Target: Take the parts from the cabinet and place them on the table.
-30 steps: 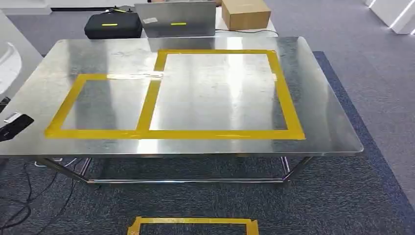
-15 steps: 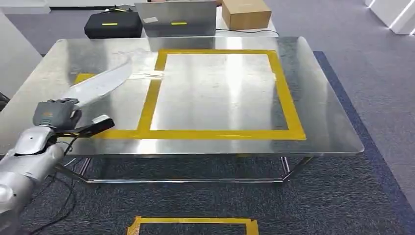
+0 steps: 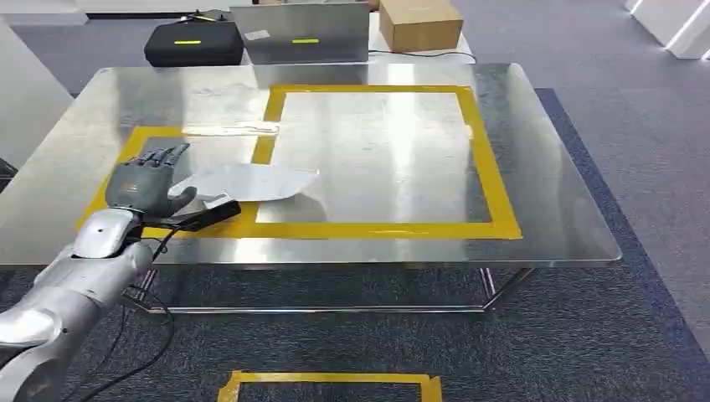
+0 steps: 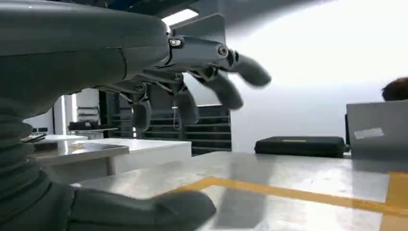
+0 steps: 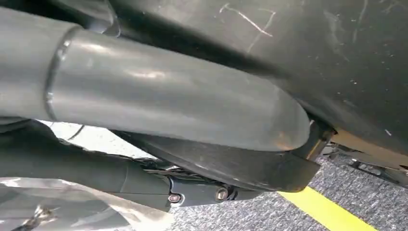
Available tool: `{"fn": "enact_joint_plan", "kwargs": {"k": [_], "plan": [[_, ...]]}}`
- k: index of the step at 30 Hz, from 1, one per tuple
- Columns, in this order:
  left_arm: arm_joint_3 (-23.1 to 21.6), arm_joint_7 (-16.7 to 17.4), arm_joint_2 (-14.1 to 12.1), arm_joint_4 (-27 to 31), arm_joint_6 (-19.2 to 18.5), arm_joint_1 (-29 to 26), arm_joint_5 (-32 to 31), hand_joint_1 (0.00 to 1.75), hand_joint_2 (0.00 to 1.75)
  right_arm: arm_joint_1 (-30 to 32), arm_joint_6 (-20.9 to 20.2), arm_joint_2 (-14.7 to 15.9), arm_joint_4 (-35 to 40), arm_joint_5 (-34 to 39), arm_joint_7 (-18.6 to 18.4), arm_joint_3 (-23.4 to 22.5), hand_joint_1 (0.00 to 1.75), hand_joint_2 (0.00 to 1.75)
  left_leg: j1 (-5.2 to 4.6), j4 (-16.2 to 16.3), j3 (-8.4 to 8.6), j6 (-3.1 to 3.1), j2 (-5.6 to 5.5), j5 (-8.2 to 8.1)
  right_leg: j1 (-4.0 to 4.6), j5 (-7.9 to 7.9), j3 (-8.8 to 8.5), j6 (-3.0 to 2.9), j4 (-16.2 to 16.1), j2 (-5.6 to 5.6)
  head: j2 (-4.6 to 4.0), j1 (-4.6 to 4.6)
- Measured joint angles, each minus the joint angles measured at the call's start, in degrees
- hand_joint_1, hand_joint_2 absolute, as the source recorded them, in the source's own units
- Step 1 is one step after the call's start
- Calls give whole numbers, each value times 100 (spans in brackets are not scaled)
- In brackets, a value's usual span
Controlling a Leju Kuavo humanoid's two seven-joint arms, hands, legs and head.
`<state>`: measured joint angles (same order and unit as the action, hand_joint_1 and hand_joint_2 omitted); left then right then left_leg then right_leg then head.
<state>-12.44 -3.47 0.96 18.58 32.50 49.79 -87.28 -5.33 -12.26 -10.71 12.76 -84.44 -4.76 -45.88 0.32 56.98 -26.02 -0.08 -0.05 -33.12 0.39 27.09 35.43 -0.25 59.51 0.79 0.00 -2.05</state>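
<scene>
A: Head view. Left hand (image 3: pixel 149 186) over the table's (image 3: pixel 553 209) near-left area, inside the small yellow tape frame (image 3: pixel 251 228). Fingers apart, holding nothing. The part (image 3: pixel 251 181), a thin flat metal sheet, lies just beside it, straddling the tape divider, long axis along the near edge, narrow end pointing right.

B: Handling?

A: Looks light, stiff, slippery on steel; I'd pinch an edge.

B: Left wrist view?

A: Fingers (image 4: pixel 226 89) spread above the tabletop.

B: Right wrist?

A: Right hand (image 5: pixel 211 168): over the floor; can't tell its state.
</scene>
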Motion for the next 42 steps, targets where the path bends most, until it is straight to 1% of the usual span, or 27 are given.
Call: {"fn": "enact_joint_plan", "kwargs": {"k": [7, 9, 11, 14, 17, 19, 20, 21, 22, 24, 25, 26, 27, 28, 29, 30, 31, 32, 33, 34, 35, 36, 37, 38, 40, 41, 42], "plan": [[0, -177, 31, 0, 256, -1, 182, 0, 0, 0, -2, 0, 0, -2, 2, -7, 0, 0, 1, -1, 1, -1, 0, 1, 1, 0, -3, 0, 1, -1, 0, 0], [44, -429, 53, 0, 497, -19, 484, 0, 0, 2, 0, 0, 0, -2, 20, -9, 0, 0, 1, -1, 2, -1, -1, 1, 1, 0, -3, 0, 1, -1, 0, -2], [202, -955, 114, 136, 608, -138, 1051, 0, 0, 7, 4, 0, 0, 2, 33, -15, 0, 0, -8, 24, 11, 5, 0, -3, -13, -14, -5, 20, -10, 0, 0, 2], [720, -1868, 323, 596, 612, -444, 1914, 0, 0, 10, 13, 0, 0, 9, 39, -26, 0, 0, -10, 40, 4, 21, -1, -13, -17, -17, -6, 30, -10, -1, 0, 2], [1021, -2149, 455, 831, 612, -598, 2191, 0, 0, 11, 18, 0, 0, 11, 44, -33, 0, 0, -21, 68, -26, 53, 1, -21, -28, -36, -6, 61, -16, 2, 0, 0], [1238, -2961, 619, 1034, 505, -755, 3222, 0, 0, 15, 26, -2, 0, 31, 48, -55, 0, 0, -40, 70, -20, 109, 1, 27, -48, -98, -24, 124, -68, 3, 0, 4], [1292, -3317, 711, 1269, 327, -935, 3937, 0, 0, 16, 35, -2, 0, 44, 48, -77, 0, 0, -40, -30, -8, 169, 0, 108, -34, -141, -60, 165, -120, 5, 0, 7], [1254, -3487, 856, 1663, 28, -1214, 4674, 0, 0, 17, 46, 0, 2, 59, 44, -94, 0, 0, 39, -178, 74, 191, 25, 199, -36, -69, -1, 191, -136, -8, 0, 0], [1143, -3493, 956, 2210, -288, -1586, 5329, 0, 0, 29, 70, 0, 2, 92, 42, -127, 0, 0, 25, -261, 97, 220, 31, 247, -26, 39, 41, 228, -33, -11, 0, -22], [760, -3488, 1089, 3340, -717, -2480, 6398, 0, 0, 21, 107, 0, 2, 158, 63, -182, 0, 0, 29, -256, 71, 241, 69, 260, -37, 466, 395, 281, 803, -14, 2, -33], [545, -3499, 1111, 3860, -826, -2891, 6832, 0, 0, 19, 118, 0, 2, 168, 70, -206, 0, 0, 29, -252, 72, 243, 93, 252, -45, 599, 557, 310, 1210, -14, 0, -37], [309, -3517, 1121, 4446, -885, -3339, 7177, 0, 0, 17, 129, 0, 0, 182, 87, -227, 0, 0, 32, -244, 74, 238, 104, 239, -54, 625, 663, 339, 1454, -18, 0, -35], [84, -3528, 1119, 4994, -909, -3709, 7424, 0, 0, 15, 151, 0, 0, 182, 90, -251, 0, 0, 44, -228, 72, 230, 105, 226, -68, 519, 640, 364, 1422, -29, 0, -31], [-112, -3530, 1117, 5447, -933, -4007, 7574, 0, 0, 16, 177, 0, 2, 184, 87, -267, 0, 0, 69, -201, 72, 201, 98, 196, -97, 298, 496, 388, 1161, -43, 0, -35], [-296, -3530, 1115, 5817, -937, -4235, 7668, 0, 0, 15, 230, 0, 2, 188, 74, -271, 0, 0, 96, -159, 75, 165, 71, 155, -135, 28, 266, 418, 716, -59, 0, -35], [-428, -3530, 1108, 6209, -959, -4467, 7770, 0, 0, 37, 280, 0, 2, 193, 61, -278, 0, 0, 114, -85, 69, 112, 43, 89, -186, -150, 44, 478, 213, -65, 0, -35], [-523, -3530, 1095, 6475, -981, -4674, 7834, 0, 0, 53, 297, -20, -11, 197, 68, -293, 0, 0, 90, -47, -1, 63, 23, 47, -136, 17, -90, 506, 209, -42, 0, -72], [-615, -3530, 1082, 6722, -992, -4861, 7889, 0, 0, 52, 348, -26, -15, 206, 72, -308, 0, 0, 77, 34, -39, 20, 8, 14, -139, -25, -88, 423, 206, 9, 4, -109], [-704, -3530, 1069, 6925, -999, -5006, 7913, 0, 0, 48, 411, -44, -15, 206, 72, -315, 0, 0, 68, 90, -31, 3, 1, 5, -160, 57, -76, 351, 166, 9, 2, -74], [-781, -3530, 1054, 7098, -1016, -5116, 7961, 0, 0, 38, 466, -44, -17, 192, 68, -315, 0, 0, 68, 112, -83, -13, -3, 7, -145, 159, -92, 289, 120, 11, 2, -63], [-844, -3530, 1032, 7255, -1042, -5248, 7991, 0, 0, 41, 525, -61, -24, 186, 70, -317, 0, 0, 71, 128, -106, -36, -3, -1, -148, 170, -59, 235, 145, 15, 2, -63], [-889, -3530, 1004, 7394, -1036, -5379, 7987, 0, 0, 46, 581, -90, -24, 180, 70, -319, 0, 0, 81, 158, -112, -70, -2, -70, -172, 171, -61, 181, 118, 9, 2, -55], [-938, -3530, 968, 7489, -987, -5481, 7941, 0, 0, 44, 619, -105, -24, 175, 68, -321, 0, 0, 80, 320, -171, -86, 0, -223, -167, 161, -52, 144, 119, 6, 2, -26], [-986, -3530, 942, 7532, -926, -5548, 7897, 0, 0, 43, 641, -114, -24, 175, 63, -324, 0, 0, 78, 637, -306, -95, 0, -436, -159, 148, -42, 122, 119, -10, 0, -4], [-1069, -3530, 883, 7558, -832, -5662, 7886, 0, 0, 43, 675, -144, -26, 184, 57, -339, 0, 0, 75, 1478, -665, -91, 0, -846, -118, 117, 4, 69, 120, -44, 0, 7], [-1104, -3530, 842, 7573, -789, -5721, 7886, 0, 0, 43, 691, -151, -26, 188, 55, -352, 0, 0, 73, 1755, -780, -73, 0, -911, -91, 93, 36, 34, 120, -52, 0, 5], [-1115, -3530, 822, 7580, -765, -5770, 7877, 0, 0, 40, 700, -153, -26, 193, 55, -354, 0, 0, 60, 1764, -772, -39, -1, -836, -62, 66, 67, 4, 120, -54, 0, 4]]}}
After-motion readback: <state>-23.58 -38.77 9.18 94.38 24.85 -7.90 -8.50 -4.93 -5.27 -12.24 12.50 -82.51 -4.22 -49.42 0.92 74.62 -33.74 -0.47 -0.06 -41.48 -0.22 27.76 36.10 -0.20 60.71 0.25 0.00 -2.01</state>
